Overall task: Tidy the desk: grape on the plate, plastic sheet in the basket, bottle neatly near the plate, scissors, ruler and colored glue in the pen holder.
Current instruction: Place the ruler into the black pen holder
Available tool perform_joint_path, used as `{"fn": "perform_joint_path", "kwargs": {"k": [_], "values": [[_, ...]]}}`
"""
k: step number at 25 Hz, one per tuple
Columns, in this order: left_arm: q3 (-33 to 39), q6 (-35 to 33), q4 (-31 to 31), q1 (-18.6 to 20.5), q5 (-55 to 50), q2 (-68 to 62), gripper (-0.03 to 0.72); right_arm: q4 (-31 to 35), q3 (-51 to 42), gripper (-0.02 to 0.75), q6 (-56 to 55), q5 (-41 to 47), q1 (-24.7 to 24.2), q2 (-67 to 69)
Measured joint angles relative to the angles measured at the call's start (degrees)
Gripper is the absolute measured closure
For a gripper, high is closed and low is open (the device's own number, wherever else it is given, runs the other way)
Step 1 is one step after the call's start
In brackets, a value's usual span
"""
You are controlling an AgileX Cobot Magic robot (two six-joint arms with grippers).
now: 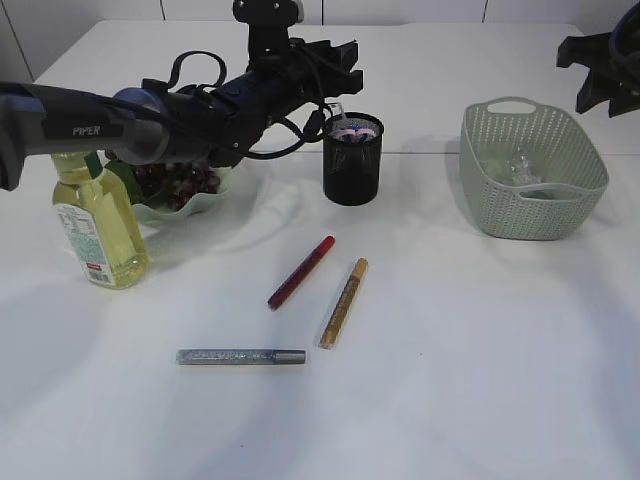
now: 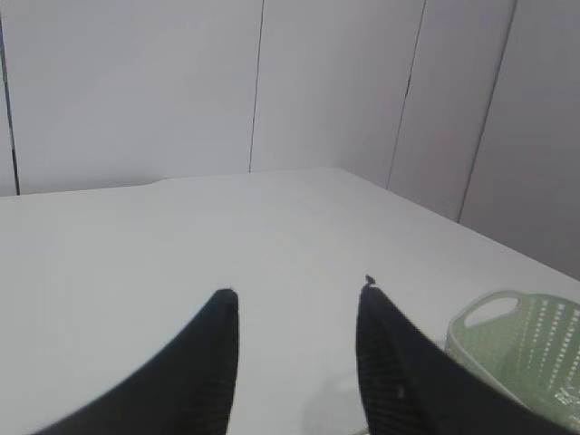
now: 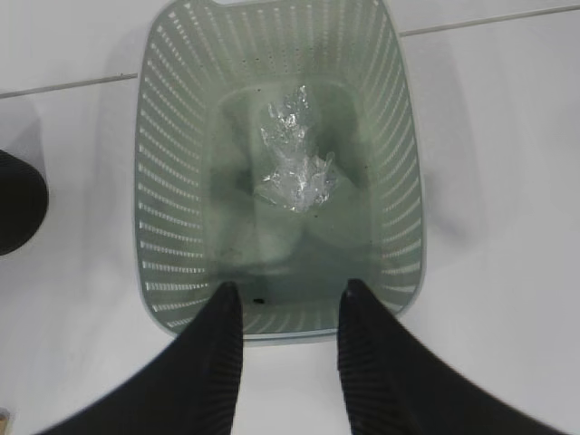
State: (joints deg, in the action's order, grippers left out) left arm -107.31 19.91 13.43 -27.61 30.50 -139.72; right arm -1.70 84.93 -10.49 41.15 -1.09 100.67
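The left fingers [image 1: 335, 62], parted and empty, hover above the pen holder [image 1: 352, 160]; the red glue stick [image 1: 301, 271] lies slantwise well below them, nearer this arm.

I'm seeing the plastic sheet [image 3: 294, 168] lying in the basket [image 1: 580, 165], right of the pen holder [image 1: 352, 160]. Three glue pens [image 1: 343, 302] are lying before it (bottle [image 1: 98, 225] sitting left, beside the plate [image 1: 205, 200]).

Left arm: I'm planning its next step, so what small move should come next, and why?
Probably swing back from the pen holder and lower toward the red glue pen. The left gripper stands open and empty, while red, gold and silver pens lie on the table.
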Motion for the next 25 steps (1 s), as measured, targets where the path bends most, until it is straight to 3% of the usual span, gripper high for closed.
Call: {"fn": "perform_joint_path", "kwargs": {"k": [14, 25], "values": [[0.0, 0.0, 1.8, 0.0, -4.2, 2.0, 0.377, -0.1, 0.0, 0.442, 0.0, 0.7, 0.0, 0.0], [0.0, 0.0, 2.1, 0.0, -25.6, 11.2, 0.378, -0.1, 0.0, 0.442, 0.0, 5.8, 0.0, 0.0]]}}
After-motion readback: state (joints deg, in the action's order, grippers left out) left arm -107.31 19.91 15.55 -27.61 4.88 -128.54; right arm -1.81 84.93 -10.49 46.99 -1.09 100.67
